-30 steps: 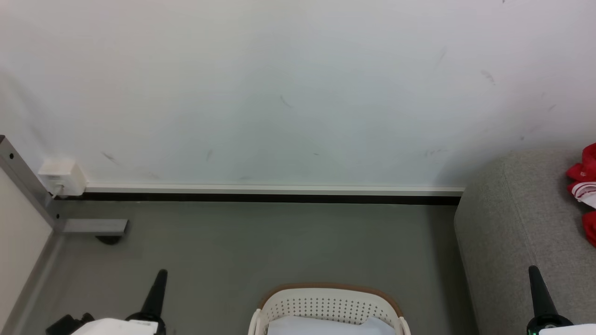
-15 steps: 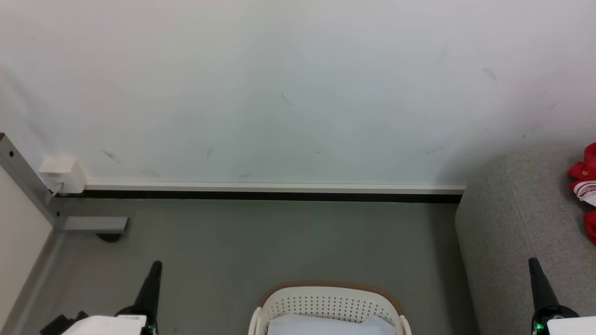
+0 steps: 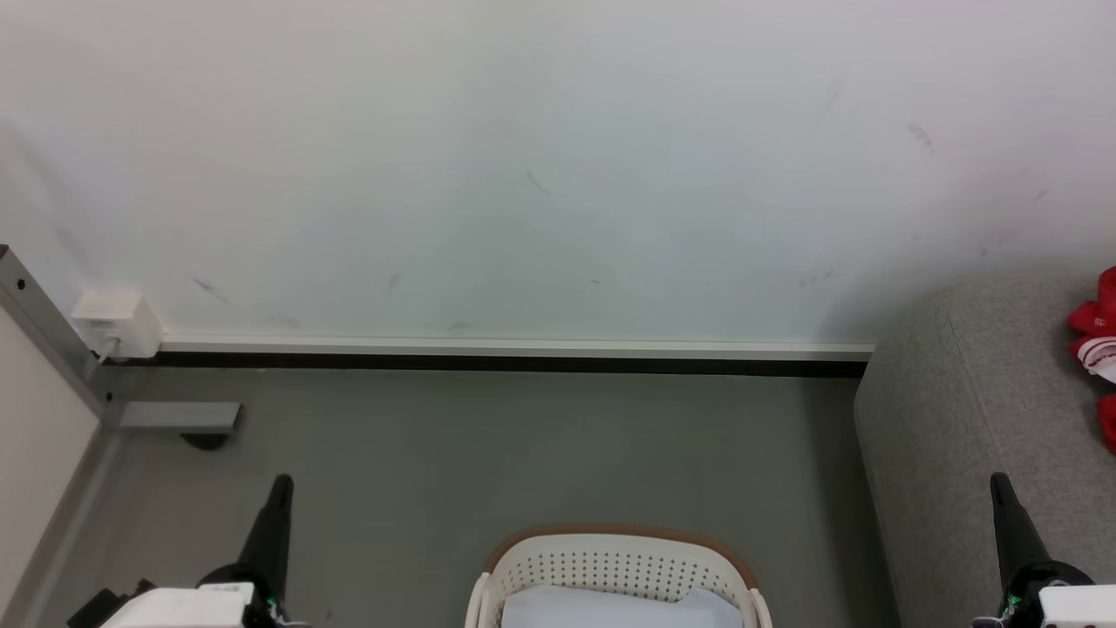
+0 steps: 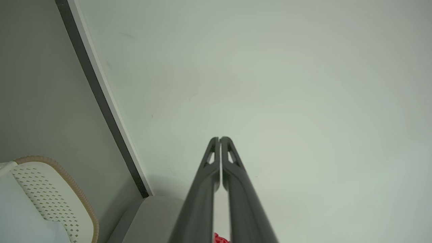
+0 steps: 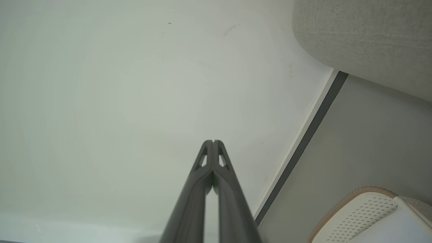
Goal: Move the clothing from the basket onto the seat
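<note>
The white perforated basket point(image 3: 610, 567) with its tan rim stands on the floor at the bottom centre of the head view, holding a pale bluish-white garment point(image 3: 602, 609). Red and white clothing point(image 3: 1100, 349) lies on the light-grey sofa point(image 3: 959, 419) at the right edge. My left gripper point(image 3: 281, 485) points up at the lower left, left of the basket, shut with nothing held point(image 4: 219, 139). My right gripper point(image 3: 999, 481) stands in front of the sofa's side, right of the basket, also shut and empty point(image 5: 213, 141). The basket also appears in the wrist views point(image 4: 50, 195) point(image 5: 357, 212).
A white wall with a white and black baseboard point(image 3: 514, 356) runs behind the grey floor. At the left, a grey metal frame leg point(image 3: 174, 417) rests on the floor beside a white wall box point(image 3: 115, 324). Open floor lies between basket and wall.
The whole head view has shifted slightly. Both grippers' tips sit a bit higher in the picture, and the left one has drifted a little left. Nothing was grasped.
</note>
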You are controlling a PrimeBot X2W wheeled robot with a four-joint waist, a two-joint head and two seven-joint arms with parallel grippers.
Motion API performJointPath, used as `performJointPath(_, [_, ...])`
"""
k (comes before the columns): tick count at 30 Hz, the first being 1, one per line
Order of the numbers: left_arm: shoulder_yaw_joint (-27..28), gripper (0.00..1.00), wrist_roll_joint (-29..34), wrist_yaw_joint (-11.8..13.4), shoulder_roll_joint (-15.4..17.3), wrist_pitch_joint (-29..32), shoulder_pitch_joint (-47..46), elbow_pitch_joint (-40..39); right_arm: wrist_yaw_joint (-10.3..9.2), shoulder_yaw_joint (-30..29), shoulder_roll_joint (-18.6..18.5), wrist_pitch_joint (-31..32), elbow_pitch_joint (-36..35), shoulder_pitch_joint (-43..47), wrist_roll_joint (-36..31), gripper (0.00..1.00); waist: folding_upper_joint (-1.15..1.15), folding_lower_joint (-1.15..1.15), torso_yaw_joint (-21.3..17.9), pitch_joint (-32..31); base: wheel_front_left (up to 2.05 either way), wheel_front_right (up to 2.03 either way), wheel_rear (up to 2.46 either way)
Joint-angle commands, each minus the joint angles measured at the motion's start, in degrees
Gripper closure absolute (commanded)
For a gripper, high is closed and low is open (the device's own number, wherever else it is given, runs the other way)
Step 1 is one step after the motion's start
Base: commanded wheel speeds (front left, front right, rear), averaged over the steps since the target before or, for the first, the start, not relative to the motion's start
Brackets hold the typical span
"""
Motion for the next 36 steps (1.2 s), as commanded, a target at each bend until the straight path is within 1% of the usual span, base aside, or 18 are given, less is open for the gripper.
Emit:
performJointPath(1, [0.69,1.0,-1.5,-0.54,-0.19,0.37,-0.62,-0.23,-0.12,-0.29,-0.26,0.45,0.16,-1.01,1.74,1.0,0.0,0.0,0.01,0.05,0.0,0.0,0.0])
performJointPath(14, [2.58,1.0,-5.31,-1.86,-1.04,1.8,-1.12,-0.3,-0.14,-0.68,-0.13,1.85,0.59,-1.98,6.69,1.0,0.0,0.0,0.12,0.4,0.0,0.0,0.0])
performJointPath(36, [2.6,1.0,-4.89,-1.77,-1.04,1.75,-1.08,-0.3,-0.14,-0.96,0.15,1.97,0.58,-1.99,6.05,1.0,0.0,0.0,0.12,0.4,0.0,0.0,0.0])
